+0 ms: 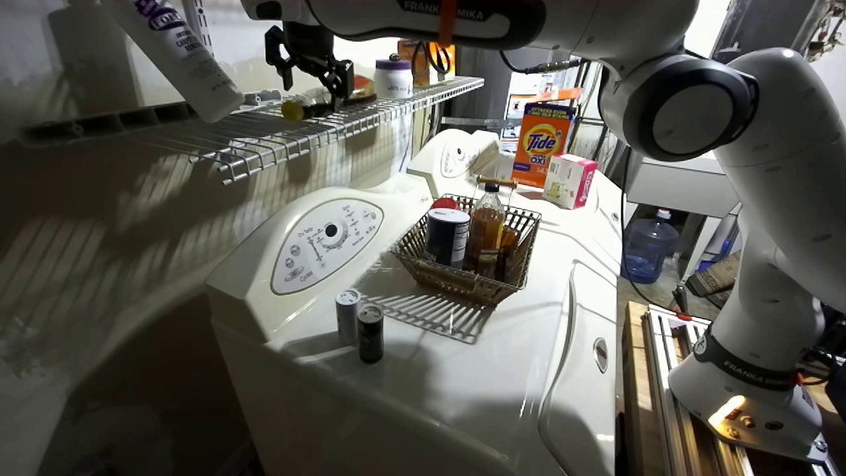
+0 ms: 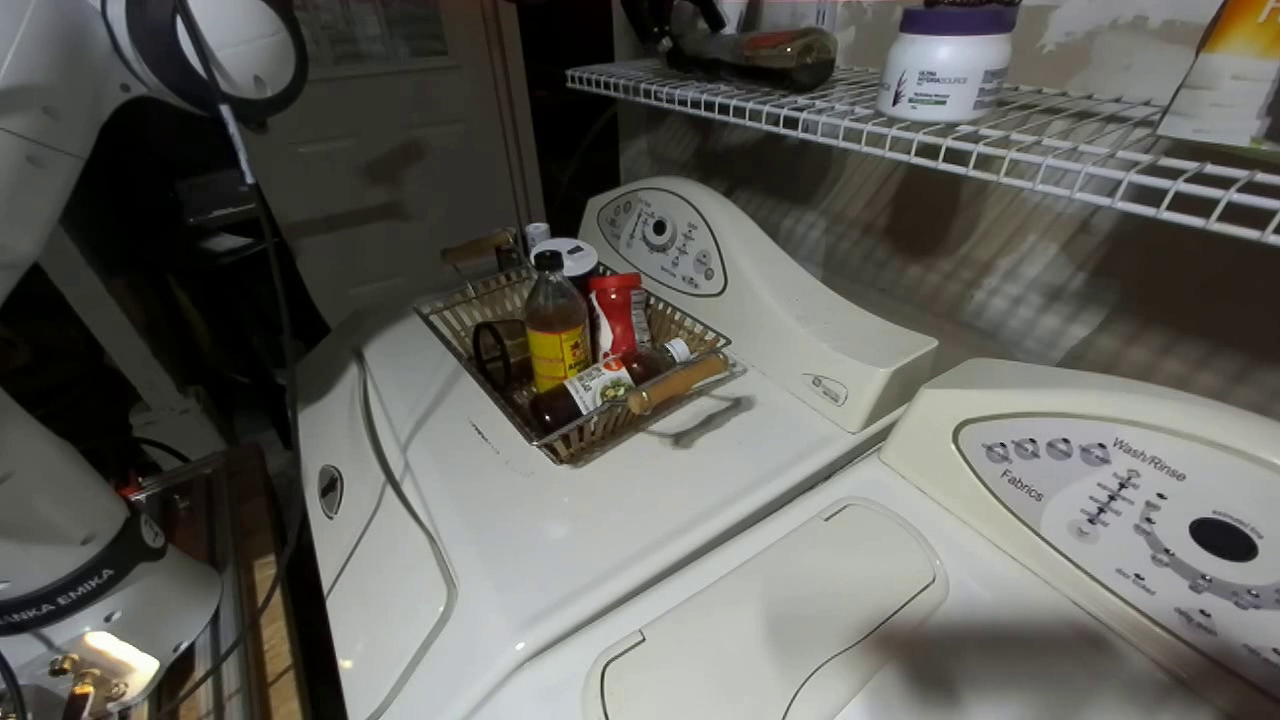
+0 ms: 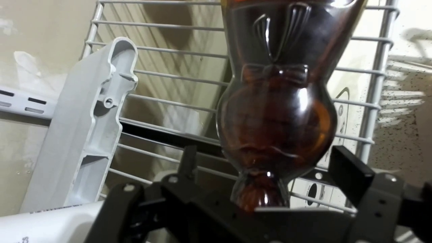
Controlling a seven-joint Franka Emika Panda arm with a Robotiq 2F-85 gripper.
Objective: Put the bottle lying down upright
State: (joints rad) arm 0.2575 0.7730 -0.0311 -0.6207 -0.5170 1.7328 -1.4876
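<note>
Wrist view now, and there's the amber bottle point(image 3: 276, 91) on its side on the wire worktop point(image 3: 380, 72), with the claw point(image 3: 263, 152) right at its narrow end: fingers point(image 3: 351, 177) spread apart, the neck point(image 3: 260, 190) between them, no grip that I can see. The rounded bulge point(image 3: 276, 128) runs near one finger, so centring looks like the job here, letting both sides meet the neck together instead of shoving the bottle across. A grey plastic piece point(image 3: 69, 145) sits well apart; that side should have room. Over to an exterior view, and the yellow cap point(image 1: 292, 110) shows just below the claw: that's the end to raise, I'd say. Close on the neck firmly, not on the bulge's sloping side, then lift and swing in one slow arc, the far end as the hinge. And in an exterior view, the white tub point(image 2: 940, 75) stands beyond the bottle's base point(image 2: 818, 65), a gap between; the view's top edge cuts off much of the claw here. That gap is worth guarding: any push lengthwise could nudge the tub. Land the base flat, since a rim dipping into the worktop's gaps might tip it, and let go only once it stands steady.
</note>
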